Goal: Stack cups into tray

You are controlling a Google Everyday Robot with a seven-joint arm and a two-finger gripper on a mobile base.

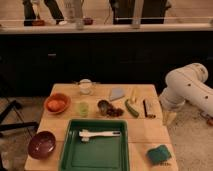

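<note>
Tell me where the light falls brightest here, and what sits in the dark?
Camera view: the wooden table and the white arm are brightest; the cabinet front behind is almost black; the green tray shows no strong glare; the pale green cup and dark cup throw faint shadows; the gripper hangs beside the table's right edge.

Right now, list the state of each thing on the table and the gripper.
green cup, upright on the table, outside the tray
dark cup, on the table, outside the tray
tray, holds a white utensil, no cups
orange bowl, holds something orange
gripper, open, empty, beside the table's right edge
</note>
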